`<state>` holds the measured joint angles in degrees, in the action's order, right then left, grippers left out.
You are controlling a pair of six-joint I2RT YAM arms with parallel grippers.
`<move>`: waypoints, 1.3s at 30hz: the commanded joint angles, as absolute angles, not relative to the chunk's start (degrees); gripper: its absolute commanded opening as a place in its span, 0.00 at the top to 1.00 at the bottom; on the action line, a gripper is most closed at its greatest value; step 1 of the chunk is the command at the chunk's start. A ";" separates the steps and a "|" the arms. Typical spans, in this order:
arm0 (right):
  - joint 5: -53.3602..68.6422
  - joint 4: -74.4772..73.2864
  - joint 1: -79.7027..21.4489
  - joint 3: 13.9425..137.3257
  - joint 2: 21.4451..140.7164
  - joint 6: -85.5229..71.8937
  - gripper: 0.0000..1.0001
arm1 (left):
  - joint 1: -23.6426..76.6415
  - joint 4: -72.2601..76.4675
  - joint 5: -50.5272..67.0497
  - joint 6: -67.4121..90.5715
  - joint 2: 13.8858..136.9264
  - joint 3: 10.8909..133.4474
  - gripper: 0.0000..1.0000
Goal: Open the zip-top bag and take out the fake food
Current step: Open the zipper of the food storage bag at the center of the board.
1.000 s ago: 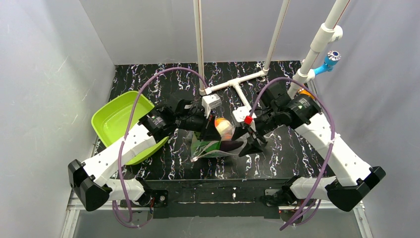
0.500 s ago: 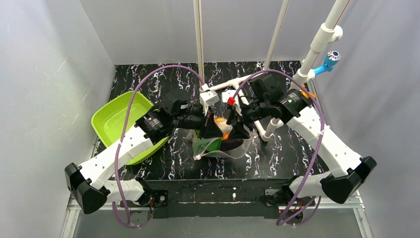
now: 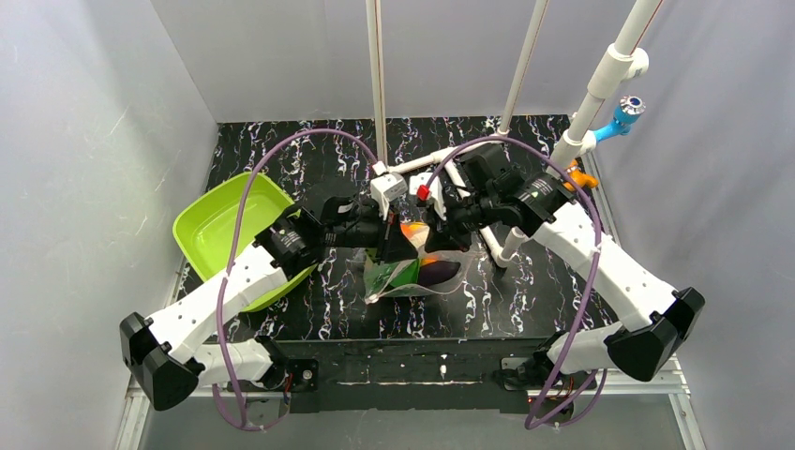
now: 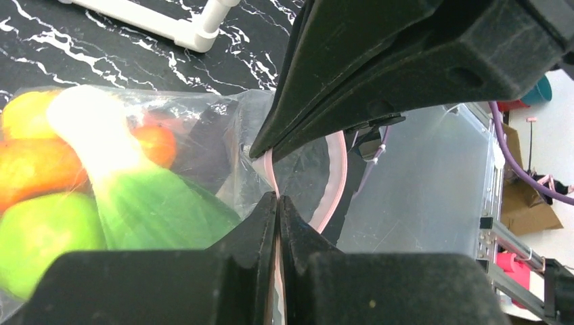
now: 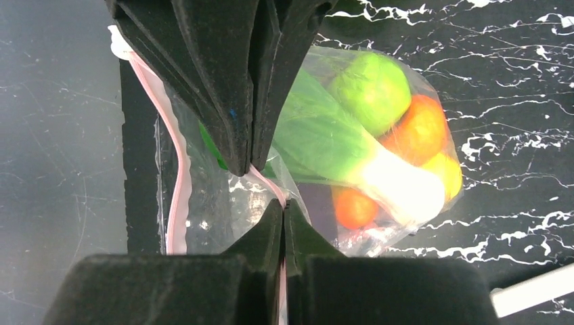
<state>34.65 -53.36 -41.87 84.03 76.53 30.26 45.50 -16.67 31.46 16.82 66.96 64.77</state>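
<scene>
Between left claw (image 4: 278,198) and right claw (image 5: 284,202), the zip-top bag (image 3: 424,273), mouth pinched tight by both.

A robotics lab test cell, not a home or kitchen. 2 white robot arms, the left arm (image 3: 225,289) and the right arm (image 3: 619,274), are bolted at the near edge of a black marbled table (image 3: 281,159) boxed in by plain grey walls (image 3: 94,141). Purple cables (image 3: 328,131) loop off the arms, a white pipe frame (image 3: 441,157) with a blue fitting (image 3: 626,114) stands at the back, and the zip-top bag (image 3: 408,279) holds only plastic fake food (image 5: 369,88)
</scene>
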 commanded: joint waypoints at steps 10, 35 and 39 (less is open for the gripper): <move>30.63 -46.98 -43.07 94.67 84.52 22.65 0.99 | 44.66 -21.42 3.67 25.67 40.58 56.39 0.02; 29.56 -50.87 -42.01 109.81 91.96 26.19 0.99 | 44.73 -14.88 -2.31 57.43 28.31 21.26 0.47; 30.02 -51.09 -42.01 109.97 92.40 26.18 0.99 | 44.74 -8.47 -2.14 57.60 34.19 20.66 0.47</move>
<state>28.69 -50.96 -42.11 107.15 92.31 25.85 44.73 -19.03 -2.55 55.77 30.00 21.02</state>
